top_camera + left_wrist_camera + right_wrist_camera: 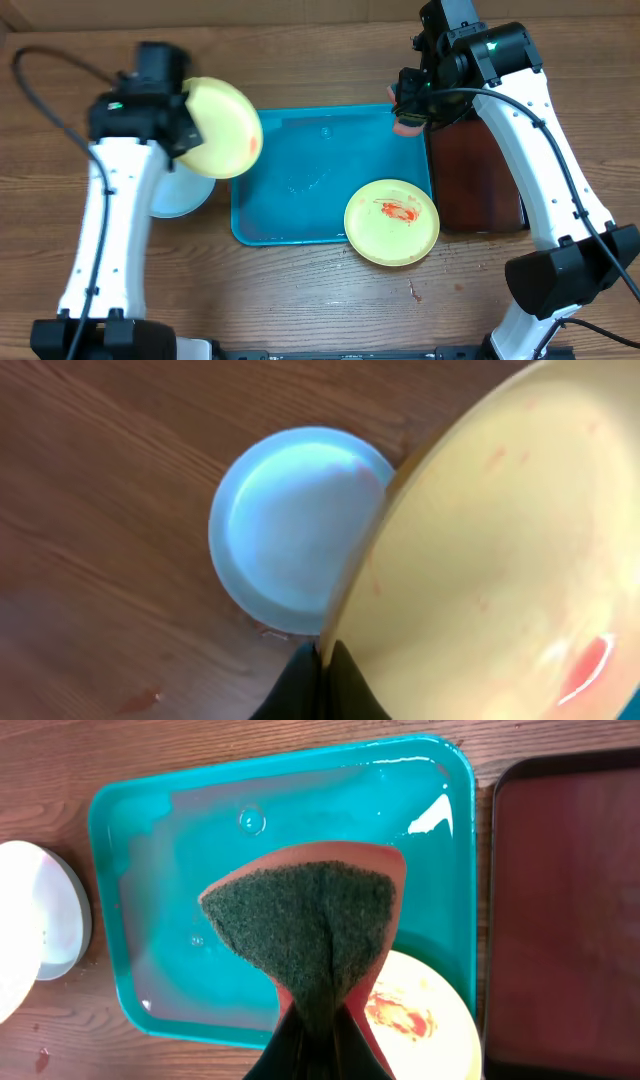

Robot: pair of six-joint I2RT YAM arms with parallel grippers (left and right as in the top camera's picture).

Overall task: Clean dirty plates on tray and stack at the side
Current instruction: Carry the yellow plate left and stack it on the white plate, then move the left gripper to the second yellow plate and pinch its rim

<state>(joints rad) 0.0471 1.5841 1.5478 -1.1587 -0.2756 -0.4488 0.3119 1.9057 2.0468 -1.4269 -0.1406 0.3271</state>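
Got the left gripper [322, 662] clamped on the rim of the held yellow plate [222, 125], tilted up off the worktop [300, 290] at roughly 10 o'clock from the tray [300, 150]. Can spot faint reddish marks on its face in the left wrist view. Down below, seeing the blue-white plate [180, 195] lying flat on the worktop at 9 o'clock of the tray, partly covered by the held one from overhead. Also got the smeared yellow plate [392, 221] at the tray's 5 o'clock corner, riding over the rim and hanging onto the wood, red sauce in the middle. Up at 1 o'clock, seeing the right gripper [318, 1030] pinched onto a sponge [300, 910], green scrubby side facing the wrist camera, hovering above the wet-looking tray. Just beside that at 3 o'clock, got the brown-red tray [475, 180].
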